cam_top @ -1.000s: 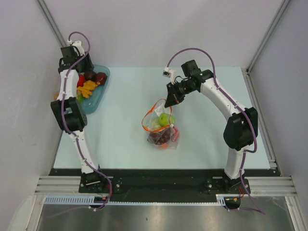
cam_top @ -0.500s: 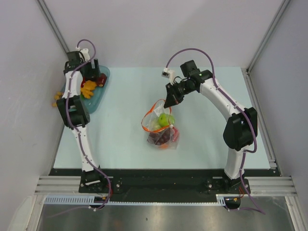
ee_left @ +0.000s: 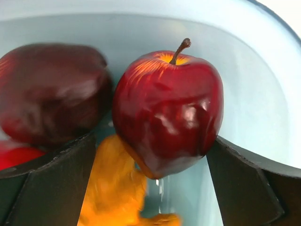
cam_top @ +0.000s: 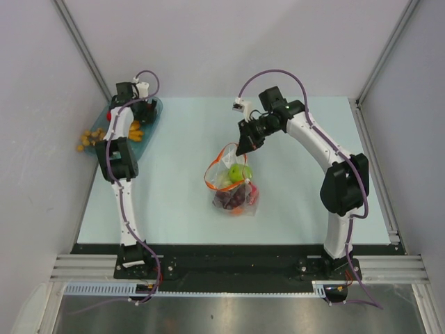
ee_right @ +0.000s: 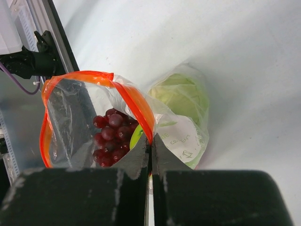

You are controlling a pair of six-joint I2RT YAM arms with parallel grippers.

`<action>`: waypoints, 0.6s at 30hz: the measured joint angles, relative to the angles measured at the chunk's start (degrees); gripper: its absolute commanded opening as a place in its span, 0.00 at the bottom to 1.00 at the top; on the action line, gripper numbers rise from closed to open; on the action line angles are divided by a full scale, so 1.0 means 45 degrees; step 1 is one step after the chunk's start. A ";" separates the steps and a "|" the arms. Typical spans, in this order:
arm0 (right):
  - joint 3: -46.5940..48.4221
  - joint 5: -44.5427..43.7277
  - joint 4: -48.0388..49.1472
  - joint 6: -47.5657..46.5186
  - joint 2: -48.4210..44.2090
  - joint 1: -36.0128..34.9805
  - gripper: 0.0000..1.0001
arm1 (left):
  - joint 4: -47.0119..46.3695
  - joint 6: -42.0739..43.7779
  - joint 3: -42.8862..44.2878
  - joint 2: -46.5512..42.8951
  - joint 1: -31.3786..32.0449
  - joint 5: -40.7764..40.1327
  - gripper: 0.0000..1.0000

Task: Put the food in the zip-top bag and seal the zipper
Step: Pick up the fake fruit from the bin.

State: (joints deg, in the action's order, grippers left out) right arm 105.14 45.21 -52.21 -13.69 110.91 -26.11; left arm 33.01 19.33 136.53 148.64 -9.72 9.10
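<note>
The pale blue-green table (cam_top: 299, 195) is flat and matte. At its 10 o'clock corner lies a shallow teal tray (cam_top: 154, 113) of smooth, slightly see-through plastic with a rounded rim. Just inside the tray's 9 o'clock edge sits a small cluster of orange-yellow lumps (cam_top: 90, 137), too small to make out.

Near the middle of the table, a little toward 6 o'clock, the zip-top bag (cam_top: 233, 184) slumps as a clear, crinkly, floppy pouch, its mouth gaping open toward 12 o'clock. The right fingers (ee_right: 162, 162) are pinched tight together on the film at the bag's 12 o'clock rim, right where the orange strip runs, so that edge is held up off the table.

Over the tray, the left fingers (ee_left: 244, 188) stand spread wide, one dark blade on either side of a red apple (ee_left: 169, 108). The apple is glossy and rounded with a brown stem. A gap shows on one side; on the other I cannot tell whether the finger touches it.

At the apple's 9 o'clock, a darker maroon fruit (ee_left: 47, 89) sits just beside it, equally shiny. At the apple's 7 o'clock lies an orange piece (ee_left: 117, 183), blurred.

Inside the bag, a pale green apple (ee_right: 181, 94) presses against the film next to a white printed label. Beside it is a dark purple grape bunch (ee_right: 110, 136) of small beady globes. The zipper (ee_right: 134, 101) is a thin red-orange strip looping around the open mouth.
</note>
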 measured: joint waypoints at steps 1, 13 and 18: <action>0.0019 -0.0005 -0.0005 0.0019 0.0024 0.0000 0.00 | -0.0097 0.0165 0.0000 0.0058 0.0010 -0.0015 1.00; 0.0335 -0.0185 -0.0049 0.0092 0.0219 -0.0019 0.00 | -0.1700 0.1287 -0.1302 -0.0146 0.0083 0.0068 0.69; 0.0335 -0.0180 -0.0049 0.0083 0.0238 -0.0024 0.00 | -0.1991 0.1345 -0.2895 -0.1195 0.0029 0.0335 0.56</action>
State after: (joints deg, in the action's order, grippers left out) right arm 106.65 44.40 -52.42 -13.32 111.98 -26.22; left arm 24.05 25.39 123.50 143.26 -9.58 10.61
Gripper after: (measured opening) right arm 0.010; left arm 0.643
